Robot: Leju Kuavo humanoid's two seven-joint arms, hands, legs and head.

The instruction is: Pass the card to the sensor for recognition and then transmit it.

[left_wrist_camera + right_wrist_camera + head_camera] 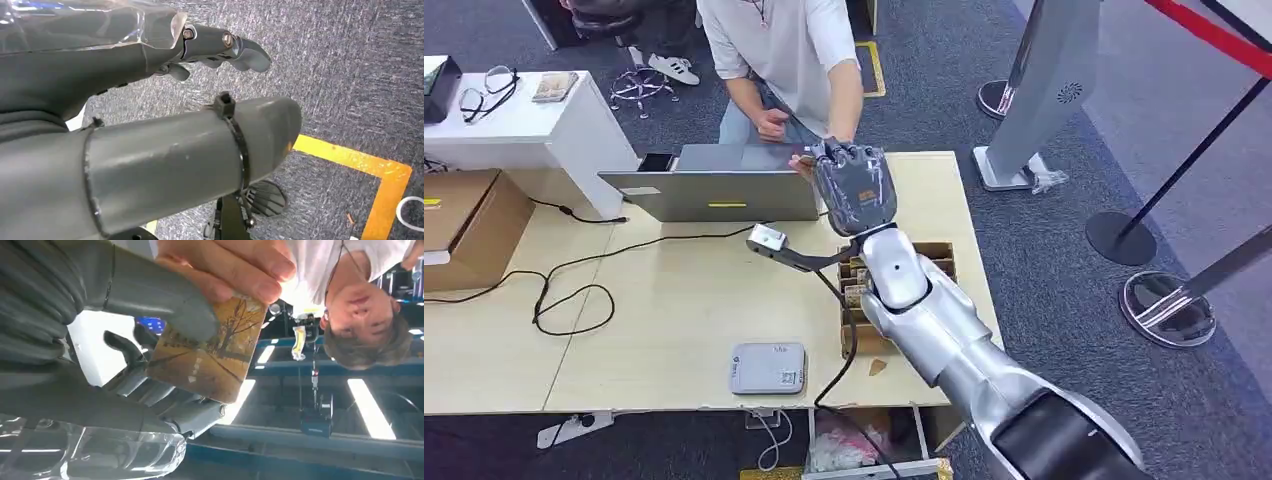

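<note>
1. Plainly, little writing can be read: the card (210,357) carries a printed autumn scene of trees and a path in brown and gold, with no legible text on the face that shows, and the print on the white sensor (767,367) near the table's front edge is too small to make out
2. The laptop (724,184) at the back of the wooden table (674,290) bears a small yellow sticker on its lid; nothing on it is readable
3. The right hand (150,350) is raised past the far edge of the table, towards a person (784,50) in a white shirt; its thick thumb presses on the card's face and its darker fingers lie behind it, so the card is pinched between them
4. The person's hand (225,265) grips the same card at its other end, thumb and fingers on it, so both hold it at once
5. In the head view the card is almost hidden behind the right hand, just above the laptop's right corner
6. The left hand (150,100) hangs over grey carpet with a yellow floor line; its fingers are stretched out, apart, with nothing in them
7. A cardboard box (864,290) with compartments sits on the table under the right forearm
</note>
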